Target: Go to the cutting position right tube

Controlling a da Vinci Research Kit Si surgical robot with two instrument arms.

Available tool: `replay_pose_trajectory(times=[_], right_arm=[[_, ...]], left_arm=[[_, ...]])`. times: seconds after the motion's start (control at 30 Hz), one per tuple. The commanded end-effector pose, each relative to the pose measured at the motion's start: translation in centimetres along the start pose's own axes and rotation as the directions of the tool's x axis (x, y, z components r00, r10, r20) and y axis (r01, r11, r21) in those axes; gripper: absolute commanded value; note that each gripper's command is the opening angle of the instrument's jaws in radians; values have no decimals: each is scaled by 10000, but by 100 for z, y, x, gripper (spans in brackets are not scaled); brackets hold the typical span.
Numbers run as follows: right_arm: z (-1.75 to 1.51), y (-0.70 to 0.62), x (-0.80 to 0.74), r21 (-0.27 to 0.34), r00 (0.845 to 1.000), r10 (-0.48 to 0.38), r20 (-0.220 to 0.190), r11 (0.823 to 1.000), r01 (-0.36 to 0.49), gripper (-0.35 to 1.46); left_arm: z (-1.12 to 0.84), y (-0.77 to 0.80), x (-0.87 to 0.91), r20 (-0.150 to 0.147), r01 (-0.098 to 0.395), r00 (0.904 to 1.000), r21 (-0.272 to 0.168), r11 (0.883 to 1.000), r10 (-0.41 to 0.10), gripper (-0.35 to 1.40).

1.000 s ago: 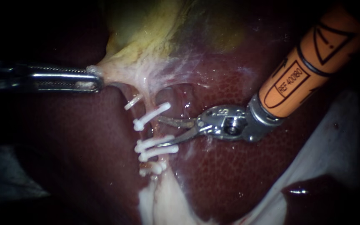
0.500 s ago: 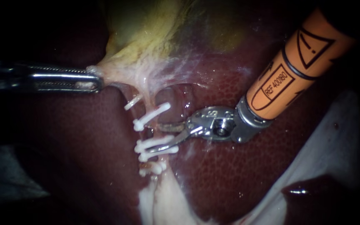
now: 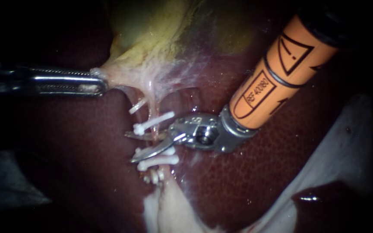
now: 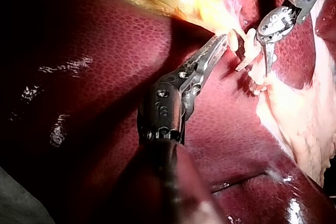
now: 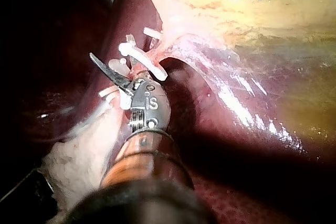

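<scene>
Left instrument (image 3: 96, 84) comes in flat from the left, pincer clenched on the pale neck of the gallbladder (image 3: 152, 39) and holding it taut to the side. Ridged steel, slim.

Right instrument (image 3: 129, 147) has an orange shaft from upper right and a shiny metal wrist. Its pincer is two thin curved blades, spread apart and gripping nothing.

Right tube (image 3: 153, 108) is a thin pinkish strand running down from the gallbladder neck over the liver (image 3: 247, 172). It passes between the open blades. Blade contact can't be made out.

Clutter at the site:
- upper clip (image 3: 156, 121) on the tube just above the blades, white, rod-shaped with a knobbed end
- lower clips (image 3: 158, 160) stacked just below the blades – the lower blade lies right against them
- small clip (image 3: 138, 105) on a second strand just left of the tube

Liver is dark red, wet and finely mottled. Gallbladder is yellow-green with whitish webby film at the neck. Pale fatty tissue (image 3: 165, 207) sits below the clips. White sheet (image 3: 350, 129) lies at the right edge.
</scene>
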Motion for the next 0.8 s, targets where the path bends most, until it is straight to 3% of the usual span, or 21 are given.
replay_pose_trajectory(times=[0.03,0.27,0.6,0.8], right_arm=[[2,-1,1,13,9999,124,-39,9999,-124,125],[8,-5,7,17,9991,433,-52,9991,-433,125],[1,-32,32,220,9980,594,-229,9980,-589,127],[2,-32,30,236,9980,579,-247,9981,-573,127]], left_arm=[[1,0,-1,2,5,10000,7,10000,-5,-35],[1,0,0,1,6,10000,10,10000,-6,-35],[-2,-1,-1,8,0,10000,-11,10000,0,-35],[-2,-1,-1,7,1,10000,-8,10000,-1,-35]])
